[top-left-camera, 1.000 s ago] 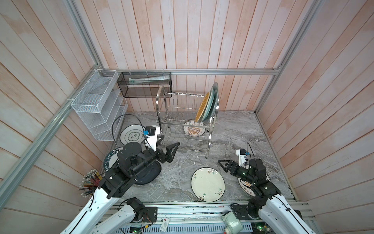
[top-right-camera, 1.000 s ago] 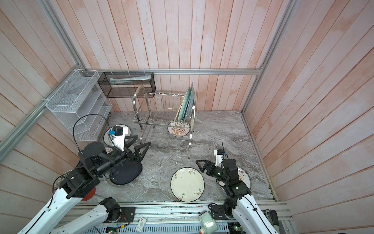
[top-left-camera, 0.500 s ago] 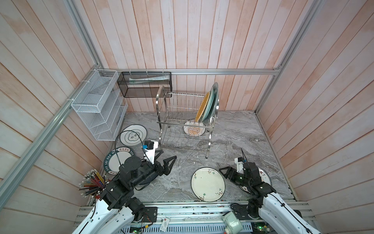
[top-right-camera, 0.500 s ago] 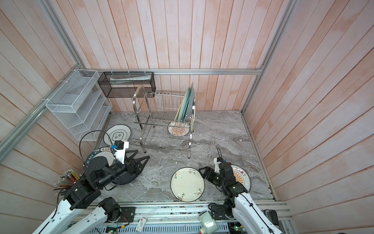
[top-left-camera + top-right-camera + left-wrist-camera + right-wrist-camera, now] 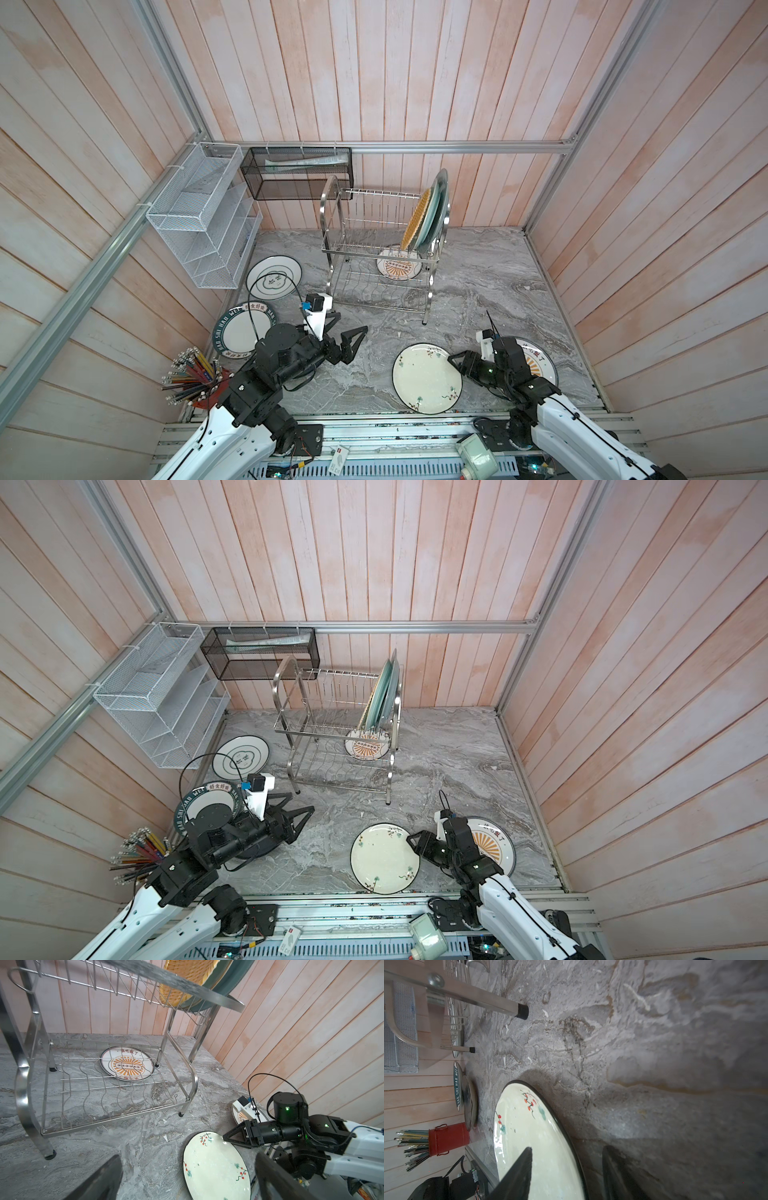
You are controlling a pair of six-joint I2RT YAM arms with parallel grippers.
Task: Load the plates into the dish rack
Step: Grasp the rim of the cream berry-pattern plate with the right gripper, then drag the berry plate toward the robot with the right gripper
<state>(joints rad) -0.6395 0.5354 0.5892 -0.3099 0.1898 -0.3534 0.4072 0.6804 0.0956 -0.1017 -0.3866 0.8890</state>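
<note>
Dish rack stands at the back of the marble counter. At the right end of its upper tier, three plates stand on edge, close together: yellow woven plate, pale green plate, grey-blue plate. A sunburst plate lies flat on the counter under that same end, seen through the wires. The cream floral plate lies flat, well in front of the rack's front right leg. The right pincer is at that plate's rim, on the side away from the left arm, and partly open. One finger is over the plate's face and the other is outside the rim, above the counter. Cannot tell whether either one touches the plate; it is not lifted. The left pincer is spread wide and empty, well above bare counter just in front of the rack's front left leg. A green-ringed plate lies flat beside the rack's left end, and a lettered plate lies nearer the front.
</note>
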